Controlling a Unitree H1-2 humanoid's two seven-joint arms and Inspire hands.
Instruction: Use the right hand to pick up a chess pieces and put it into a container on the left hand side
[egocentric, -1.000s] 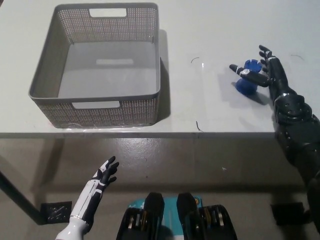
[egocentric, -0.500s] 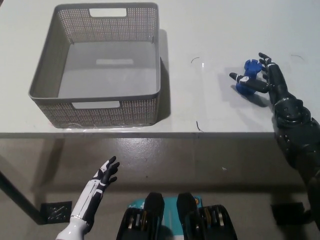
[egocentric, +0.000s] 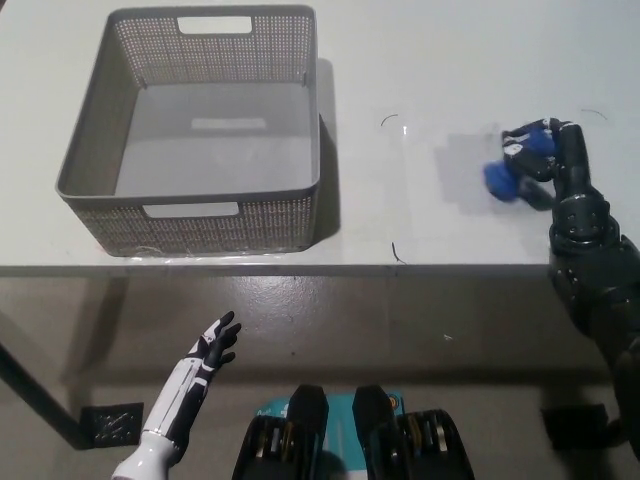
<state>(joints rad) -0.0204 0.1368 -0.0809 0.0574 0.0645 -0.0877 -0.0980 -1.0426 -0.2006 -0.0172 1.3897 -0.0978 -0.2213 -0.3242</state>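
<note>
In the head view, a blue chess piece (egocentric: 505, 172) is seen clamped in the fingers of the black right hand (egocentric: 548, 160), at the right of the white tabletop (egocentric: 420, 60). A grey basket (egocentric: 195, 215) is set well apart at the left. The white left hand (egocentric: 210, 348), fingers spread, is held below the tabletop edge.

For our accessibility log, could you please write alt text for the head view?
The black right hand is closed around a blue chess piece on the white table. An empty grey basket sits to the left, and the white left hand hangs open below the table edge.
</note>
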